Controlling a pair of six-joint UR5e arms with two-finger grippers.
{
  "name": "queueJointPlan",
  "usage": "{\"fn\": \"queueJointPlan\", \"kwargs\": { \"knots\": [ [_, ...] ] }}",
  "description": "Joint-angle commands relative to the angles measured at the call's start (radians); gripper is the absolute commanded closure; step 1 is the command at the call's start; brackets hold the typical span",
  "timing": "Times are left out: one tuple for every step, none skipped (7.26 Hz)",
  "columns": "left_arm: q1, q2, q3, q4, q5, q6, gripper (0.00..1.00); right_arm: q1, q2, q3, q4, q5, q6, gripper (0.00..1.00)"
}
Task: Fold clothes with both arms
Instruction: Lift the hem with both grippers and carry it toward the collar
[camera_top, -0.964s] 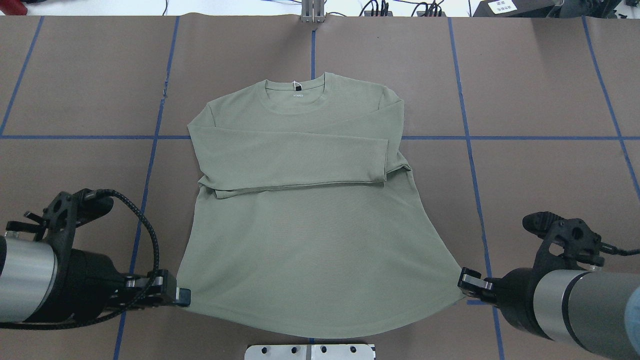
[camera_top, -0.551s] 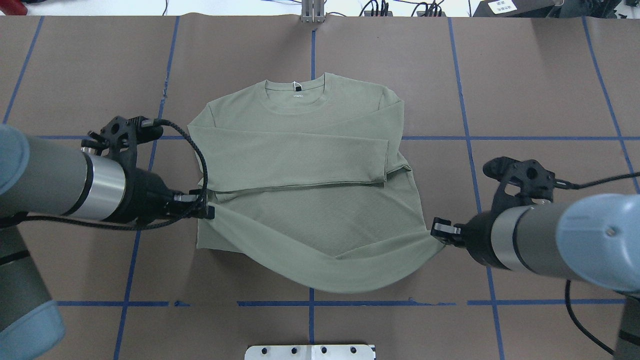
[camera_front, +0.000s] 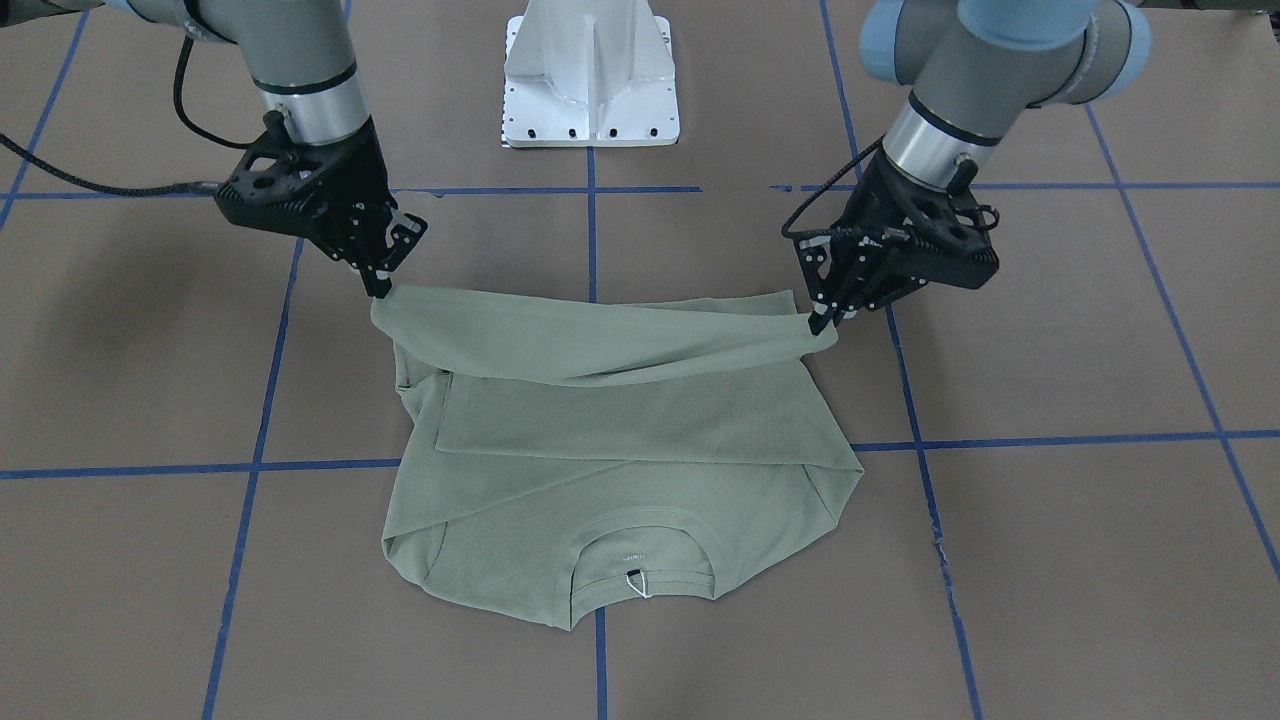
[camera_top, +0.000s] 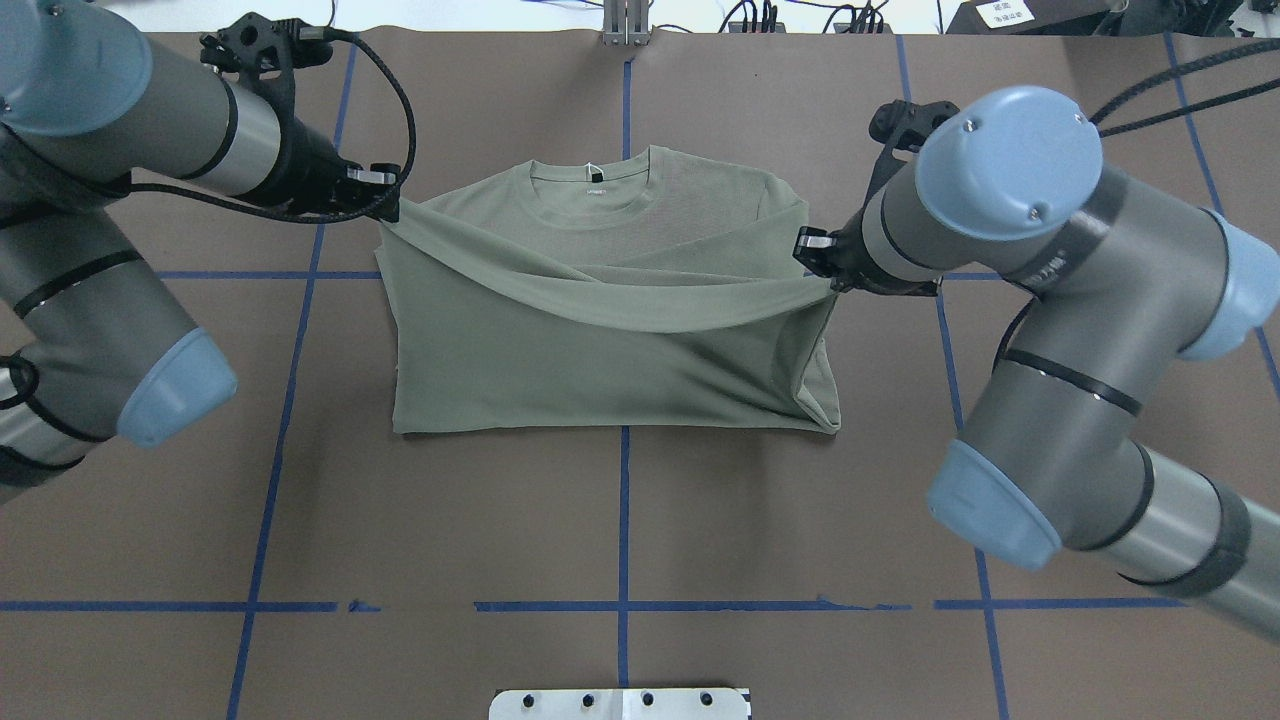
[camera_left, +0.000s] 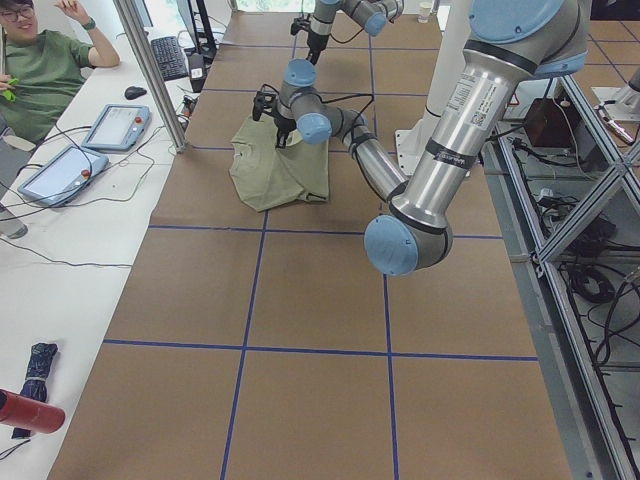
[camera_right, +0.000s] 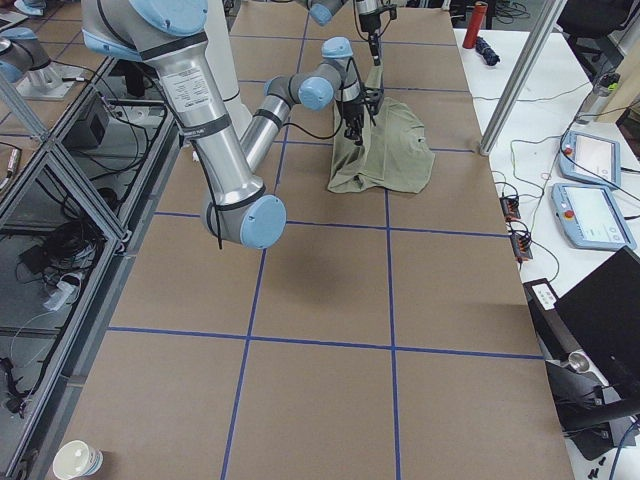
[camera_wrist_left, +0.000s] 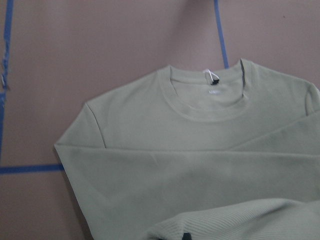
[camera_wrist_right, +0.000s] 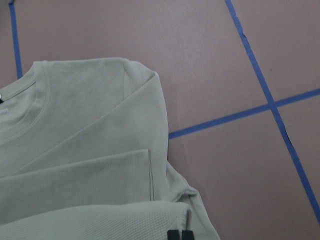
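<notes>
A: How are the grippers set?
B: The left gripper (camera_front: 826, 318) and the right gripper (camera_front: 378, 288) are each clamped on a hem corner of the shirt (camera_top: 600, 370). The hem is held raised and sags between them.
A: Where is the shirt found?
B: It is laid mid-table (camera_top: 620, 520), with the lower half doubled over and the neckline (camera_top: 590, 190) turned away from the robot.

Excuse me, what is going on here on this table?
A green shirt is being folded on the table. The left tool and the right tool each grip one corner of the hem, lifted above the rest of the shirt. The hem sags between them, just short of the collar. The fold is not yet laid down.
</notes>
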Motion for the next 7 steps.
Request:
{"fn": "queueJointPlan", "kwargs": {
  "knots": [
    [-0.032, -0.06, 0.142, -0.026, 0.06, 0.069, 1.0, 0.07, 0.151, -0.236, 0.003, 0.0, -0.106, 1.0],
    [-0.029, -0.078, 0.226, -0.085, 0.086, 0.071, 1.0, 0.08, 0.202, -0.361, 0.024, -0.006, -0.126, 1.0],
    [-0.026, -0.095, 0.326, -0.162, 0.088, 0.072, 1.0, 0.084, 0.234, -0.484, 0.158, -0.009, -0.131, 1.0],
    [-0.025, -0.109, 0.41, -0.234, 0.088, 0.072, 1.0, 0.086, 0.245, -0.569, 0.252, -0.009, -0.131, 1.0],
    [-0.011, -0.126, 0.478, -0.279, 0.088, 0.072, 1.0, 0.086, 0.248, -0.606, 0.263, -0.011, -0.134, 1.0],
    [0.006, -0.128, 0.515, -0.295, 0.088, 0.074, 1.0, 0.09, 0.263, -0.638, 0.264, -0.011, -0.164, 1.0],
    [0.014, -0.128, 0.524, -0.296, 0.094, 0.119, 1.0, 0.094, 0.277, -0.672, 0.265, -0.024, -0.183, 1.0]
  ]
}}
